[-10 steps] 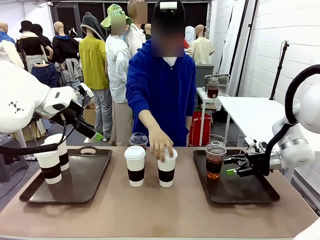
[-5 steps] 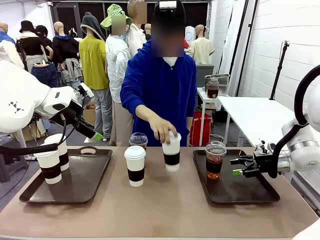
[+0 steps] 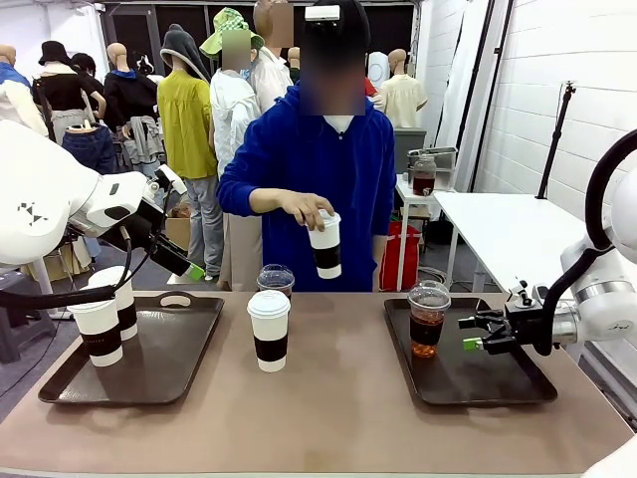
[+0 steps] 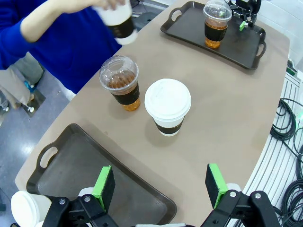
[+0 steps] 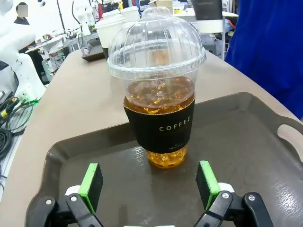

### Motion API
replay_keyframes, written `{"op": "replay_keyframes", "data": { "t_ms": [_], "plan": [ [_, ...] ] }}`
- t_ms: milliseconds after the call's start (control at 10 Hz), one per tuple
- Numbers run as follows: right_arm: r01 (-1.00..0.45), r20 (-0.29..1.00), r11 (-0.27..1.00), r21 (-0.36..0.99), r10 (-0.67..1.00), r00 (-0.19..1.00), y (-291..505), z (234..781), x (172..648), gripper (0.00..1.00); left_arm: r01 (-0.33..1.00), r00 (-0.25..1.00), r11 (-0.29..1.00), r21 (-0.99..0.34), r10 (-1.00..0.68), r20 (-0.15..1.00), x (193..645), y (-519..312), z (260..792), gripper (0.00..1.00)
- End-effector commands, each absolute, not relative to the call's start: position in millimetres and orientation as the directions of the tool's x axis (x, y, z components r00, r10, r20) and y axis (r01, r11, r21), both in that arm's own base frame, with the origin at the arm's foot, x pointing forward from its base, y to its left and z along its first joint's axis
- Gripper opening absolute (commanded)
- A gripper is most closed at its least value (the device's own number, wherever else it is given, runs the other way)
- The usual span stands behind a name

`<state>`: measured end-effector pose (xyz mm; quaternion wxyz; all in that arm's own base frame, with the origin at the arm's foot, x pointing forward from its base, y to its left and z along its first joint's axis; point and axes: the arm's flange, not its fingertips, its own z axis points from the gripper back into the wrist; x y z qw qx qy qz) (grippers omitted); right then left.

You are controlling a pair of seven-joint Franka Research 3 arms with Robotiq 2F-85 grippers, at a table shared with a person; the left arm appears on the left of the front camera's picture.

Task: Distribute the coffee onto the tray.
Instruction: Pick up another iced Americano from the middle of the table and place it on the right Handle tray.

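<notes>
The person's hand holds one white paper coffee cup (image 3: 324,244) with a dark sleeve in the air above the table's far edge. Another white cup (image 3: 269,331) (image 4: 168,106) stands mid-table, with an iced coffee (image 3: 276,280) (image 4: 122,82) just behind it. Two white cups (image 3: 100,332) (image 3: 119,299) stand on the left tray (image 3: 169,368). On the right tray (image 3: 488,383) (image 5: 246,142) stands a dome-lidded iced coffee (image 3: 428,319) (image 5: 158,94). My right gripper (image 3: 476,334) (image 5: 149,182) is open just beside it, apart from it. My left gripper (image 3: 187,264) (image 4: 159,182) hangs open above the left tray (image 4: 94,165).
A person in a blue top stands at the far side of the table. Two cups stand on the tabletop (image 3: 338,418) between the two trays. In the left wrist view, cables (image 4: 289,127) hang past the table's edge. A white side table (image 3: 498,224) stands behind on the right.
The person has lifted a white cup off the table, up toward the chest. My right gripper has drawn back slightly from the iced coffee. The left arm has stayed still.
</notes>
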<state>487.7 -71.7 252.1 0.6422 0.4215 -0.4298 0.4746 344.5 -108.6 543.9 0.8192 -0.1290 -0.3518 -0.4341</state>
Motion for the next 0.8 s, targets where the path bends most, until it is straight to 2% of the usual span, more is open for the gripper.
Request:
{"op": "replay_keyframes", "data": {
  "t_ms": [0, 300, 700],
  "plan": [
    [-0.974, 0.951, 0.186, 0.133, 0.252, 0.178, -72, 252, 489, 1.00, 0.803, 0.376, 0.590, 0.091, -0.618, 0.691, 345, -107, 544, 1.00],
    [-0.972, 0.952, 0.194, 0.133, 0.247, 0.180, -72, 252, 488, 1.00, 0.803, 0.376, 0.590, 0.091, -0.618, 0.691, 345, -107, 544, 1.00],
    [-0.975, 0.960, 0.205, 0.084, 0.244, 0.134, -83, 272, 520, 1.00, 0.803, 0.376, 0.590, 0.091, -0.618, 0.691, 345, -107, 544, 1.00]
  ]
}}
